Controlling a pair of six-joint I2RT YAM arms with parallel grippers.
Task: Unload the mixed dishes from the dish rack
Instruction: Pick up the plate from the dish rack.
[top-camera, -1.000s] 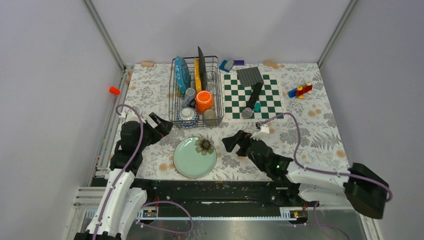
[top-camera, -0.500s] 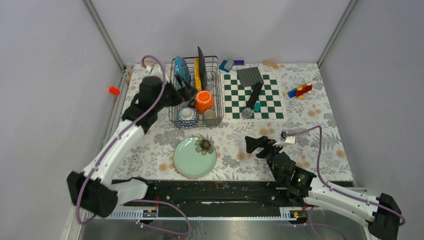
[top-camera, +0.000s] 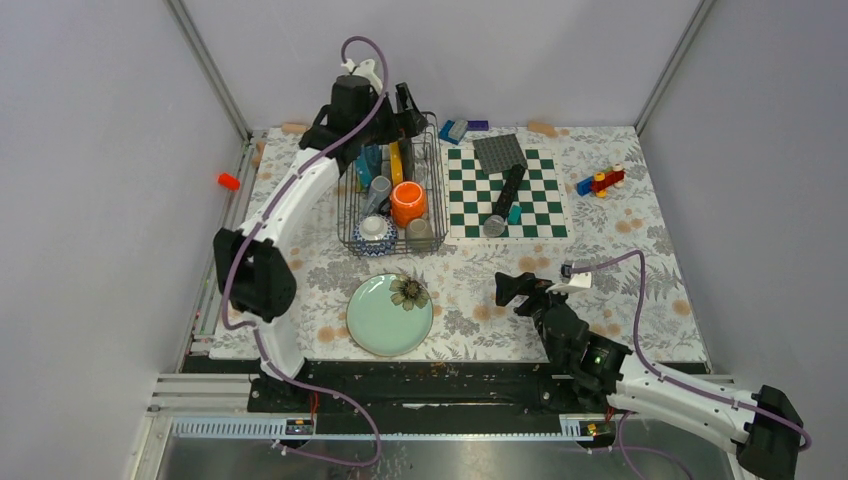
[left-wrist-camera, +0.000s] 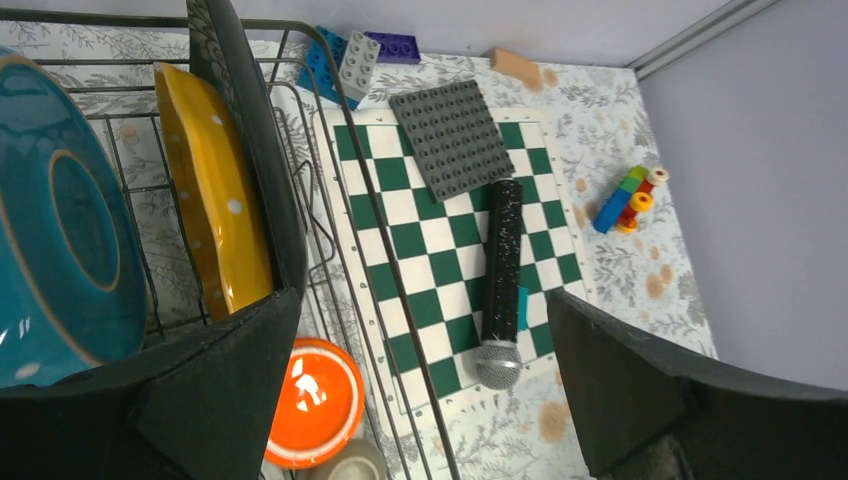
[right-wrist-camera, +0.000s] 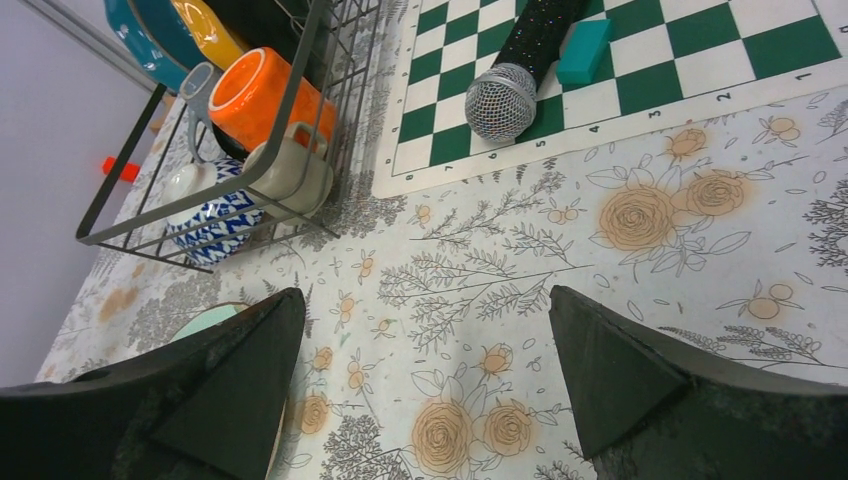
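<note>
- Nearest, the right gripper (right-wrist-camera: 427, 310) is found drawn back to the near right of the table, jaws spread, nothing held. No shift is noted over the last half second.
- Just ahead, the lime green plate (top-camera: 385, 322) is laid flat on the cloth in front of the dish rack (top-camera: 392, 252). It is already unloaded and unmoved, with a flower printed near its far rim.
- At the rack's front, the patterned bowl (top-camera: 374, 232) and a grey cup (top-camera: 420, 232) are held. Behind them are the orange mug (top-camera: 408, 203) and a second grey cup (top-camera: 380, 190).
- At the back, three plates are stood on edge: the blue dotted plate (left-wrist-camera: 60, 250), the yellow dotted plate (left-wrist-camera: 215, 200) and the dark plate (left-wrist-camera: 250, 150).
- Farthest, the left gripper (left-wrist-camera: 422, 305) has been swung within a second from the table's near left to above the rack's far end. Its jaws are spread and empty, with one finger just beside the dark plate. An upright plate is judged the next pick.
</note>
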